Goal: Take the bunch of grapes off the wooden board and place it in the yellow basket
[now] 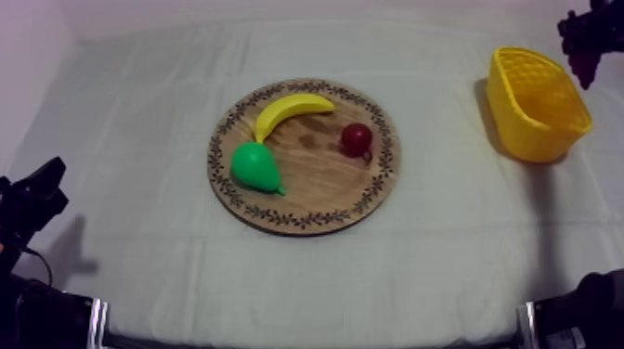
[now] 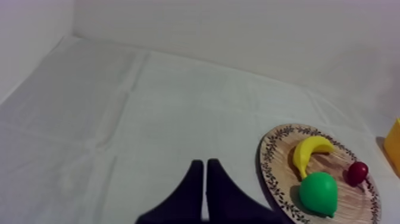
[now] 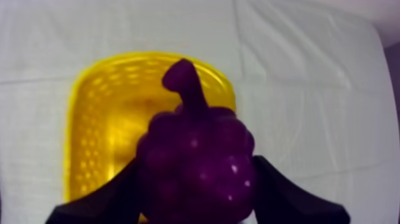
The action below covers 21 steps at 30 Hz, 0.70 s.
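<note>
Purple and knobbly, the toy bunch of grapes (image 3: 196, 173) sits closest to the right wrist camera. It is clamped between the two black fingers (image 3: 107, 202) of the right gripper (image 3: 196, 193), which are spread only as wide as the fruit and press it on both sides. The bunch is held stem up over the open mouth of the yellow basket (image 3: 89, 131), a perforated plastic tub standing on the cloth.

From above, that basket stands at the right of the frame, with the right arm's dark gripper at the upper right corner just beyond it. At the centre lies the round wooden board (image 1: 320, 181) with its patterned rim, carrying a yellow banana (image 1: 290, 111), a green pear (image 1: 254, 167) and a small red fruit (image 1: 357, 139), the banana touching the pear.

Low at the left edge rests the left gripper (image 1: 37, 190). Its fingers lie together as a narrow wedge with nothing between them, over bare cloth beside the board.

A grey-white cloth (image 1: 139, 111) covers the whole table, marked by soft creases and fold lines. Plain pale walls (image 2: 238, 30) rise behind the far edge and along the left side.
</note>
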Motion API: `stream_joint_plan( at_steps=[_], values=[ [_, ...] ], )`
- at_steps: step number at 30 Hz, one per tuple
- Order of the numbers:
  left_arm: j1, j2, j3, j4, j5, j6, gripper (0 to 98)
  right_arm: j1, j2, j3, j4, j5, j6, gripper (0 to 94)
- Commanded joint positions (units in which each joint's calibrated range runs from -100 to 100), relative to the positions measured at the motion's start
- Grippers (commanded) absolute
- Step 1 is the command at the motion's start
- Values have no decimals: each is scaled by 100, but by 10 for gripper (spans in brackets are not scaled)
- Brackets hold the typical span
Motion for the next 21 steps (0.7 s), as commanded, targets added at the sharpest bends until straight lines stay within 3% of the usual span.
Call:
stream_joint_plan(
  at_steps=[1, 9, 14, 21],
  values=[
    [0, 0, -3, 0, -3, 0, 1, 60, 273, 23, -81, -49, 66, 285],
    [0, 0, -3, 0, -3, 0, 1, -3, 1233, -64, -345, -283, 166, 284],
    [0, 0, -3, 0, -3, 0, 1, -100, 1743, -154, -369, -478, 113, 304],
    [0, 0, -3, 0, -3, 0, 1, -51, 2056, -66, -406, -864, 39, 581]
  ],
)
